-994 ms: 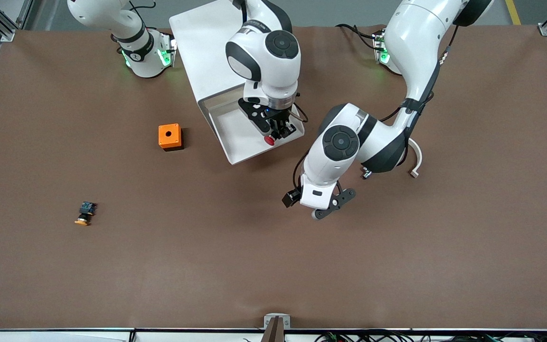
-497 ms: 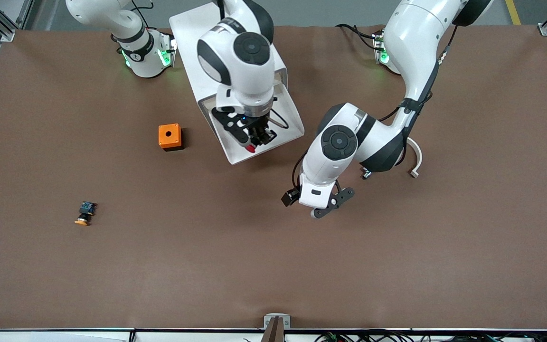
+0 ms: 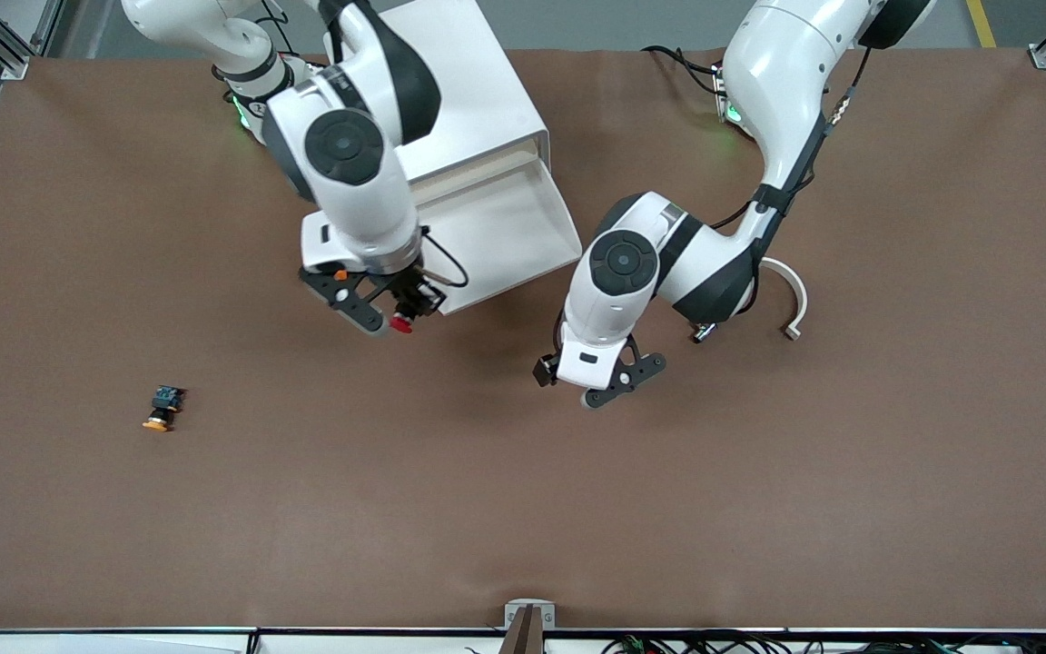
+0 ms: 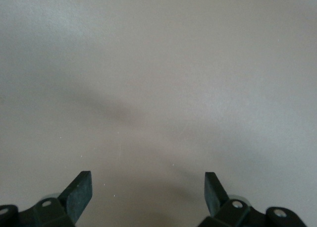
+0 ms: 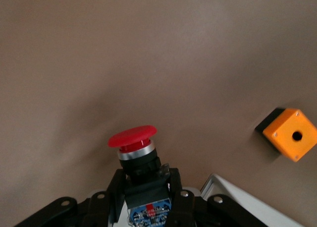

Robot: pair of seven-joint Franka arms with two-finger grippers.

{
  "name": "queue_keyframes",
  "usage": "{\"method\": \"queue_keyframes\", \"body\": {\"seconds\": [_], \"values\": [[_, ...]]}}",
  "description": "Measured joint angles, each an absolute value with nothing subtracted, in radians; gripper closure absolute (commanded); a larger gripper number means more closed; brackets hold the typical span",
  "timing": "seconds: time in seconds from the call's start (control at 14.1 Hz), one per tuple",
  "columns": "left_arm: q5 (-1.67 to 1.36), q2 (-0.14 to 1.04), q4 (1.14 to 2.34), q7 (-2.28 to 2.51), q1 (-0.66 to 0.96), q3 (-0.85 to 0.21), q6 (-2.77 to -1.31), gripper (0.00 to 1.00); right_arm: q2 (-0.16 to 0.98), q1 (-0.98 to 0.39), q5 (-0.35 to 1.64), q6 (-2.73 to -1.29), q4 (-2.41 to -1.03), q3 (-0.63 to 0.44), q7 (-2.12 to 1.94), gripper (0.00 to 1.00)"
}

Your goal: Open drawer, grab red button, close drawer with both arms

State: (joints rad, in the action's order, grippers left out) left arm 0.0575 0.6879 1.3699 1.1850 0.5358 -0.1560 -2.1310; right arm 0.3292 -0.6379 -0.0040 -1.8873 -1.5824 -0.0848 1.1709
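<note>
The right end effector [image 3: 393, 315] was clamped on the button [image 3: 402, 323], the left end effector [image 3: 611, 389] waited spread apart, and the drawer [image 3: 509, 236] stood open, not yet closed.

open brown table [image 3: 759, 509] lies below both arms (an orange box with a hole sits there); drawer [image 3: 509, 232] juts out.

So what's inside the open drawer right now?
The drawer shows only its bare white floor. The right arm covers the part toward its own end. The button is out, held in the right gripper over the table.
</note>
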Motion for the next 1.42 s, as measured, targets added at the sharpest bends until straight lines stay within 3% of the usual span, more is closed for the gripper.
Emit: {"method": "queue_keyframes", "body": {"seconds": [0.71, 1.42], "values": [[0.058, 0.694, 1.388, 1.217, 0.624, -0.157, -2.125, 0.00, 0.315, -0.377, -0.002, -1.888, -1.659, -0.086, 0.681, 1.00], [0.047, 0.700, 1.381, 1.256, 0.708, -0.159, -1.986, 0.00, 0.341, -0.163, 0.027, -2.145, -1.838, -0.087, 0.395, 1.00]]}}
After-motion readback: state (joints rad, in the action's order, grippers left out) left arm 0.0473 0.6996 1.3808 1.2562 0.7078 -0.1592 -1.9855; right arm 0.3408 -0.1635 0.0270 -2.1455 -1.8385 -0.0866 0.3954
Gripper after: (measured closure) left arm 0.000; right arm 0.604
